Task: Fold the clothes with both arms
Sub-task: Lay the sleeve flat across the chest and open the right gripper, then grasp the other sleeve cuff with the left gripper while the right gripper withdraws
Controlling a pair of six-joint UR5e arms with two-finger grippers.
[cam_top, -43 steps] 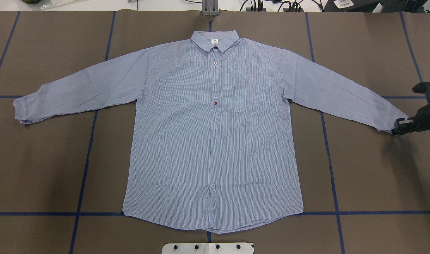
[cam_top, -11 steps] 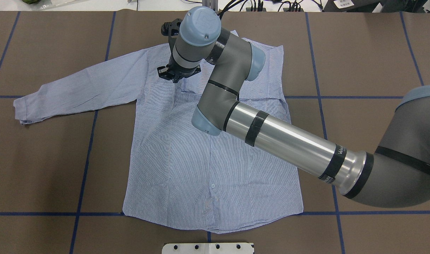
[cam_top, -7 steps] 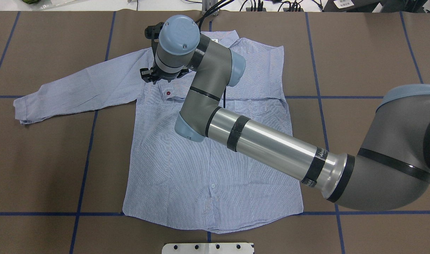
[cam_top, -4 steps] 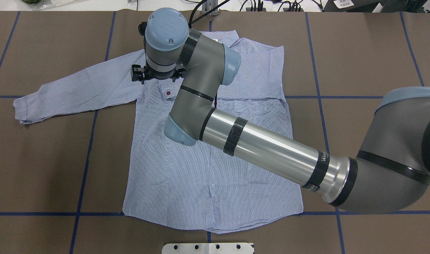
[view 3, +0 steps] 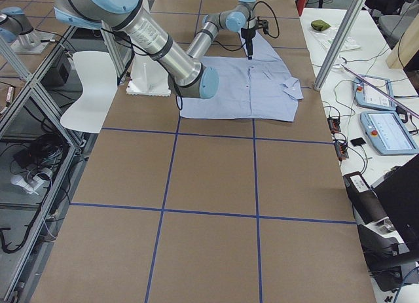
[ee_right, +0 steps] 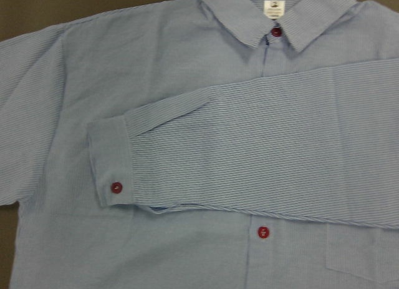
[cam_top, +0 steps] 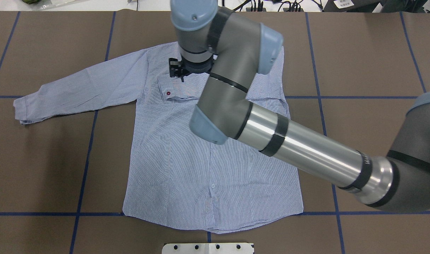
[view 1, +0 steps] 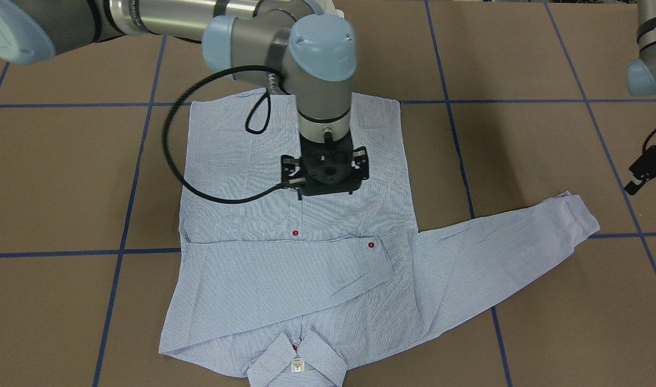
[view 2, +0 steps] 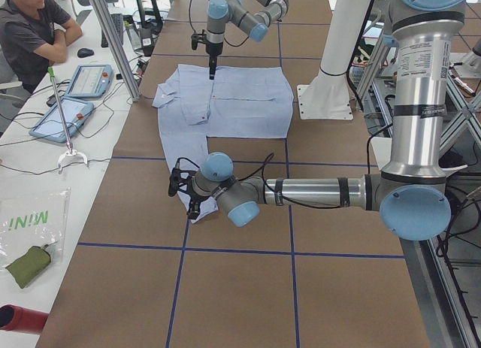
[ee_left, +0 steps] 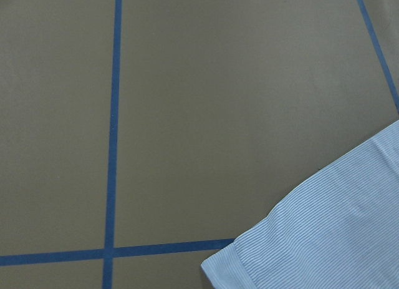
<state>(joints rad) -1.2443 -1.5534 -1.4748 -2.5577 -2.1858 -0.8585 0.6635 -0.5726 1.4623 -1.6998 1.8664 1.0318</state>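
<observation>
The light blue striped shirt (cam_top: 208, 165) lies face up on the brown table, collar (view 1: 296, 360) at the far side. Its right sleeve is folded across the chest, and the cuff with a red button (cam_top: 168, 92) rests there, touched by nothing. The other sleeve (cam_top: 77, 88) stretches out flat. My right gripper (cam_top: 176, 70) hangs above the chest, clear of the cloth, and looks open; it is also seen from the front (view 1: 326, 183). My left gripper (view 1: 650, 185) hovers open just beyond the outstretched cuff (view 1: 580, 215), apart from it. A corner of that cuff (ee_left: 324, 239) shows in the left wrist view.
Blue tape lines (cam_top: 84, 155) divide the table cover into squares. The white base plate (cam_top: 208, 248) sits at the near edge. A person (view 2: 30, 32) sits at a side bench with tablets (view 2: 90, 81) and cables. Aluminium posts (view 2: 113, 40) stand along that edge.
The right arm carried the right sleeve across the chest and let it go. Since 0.6 s ago its gripper has risen and shifted right, leaving the cuff lying there.
</observation>
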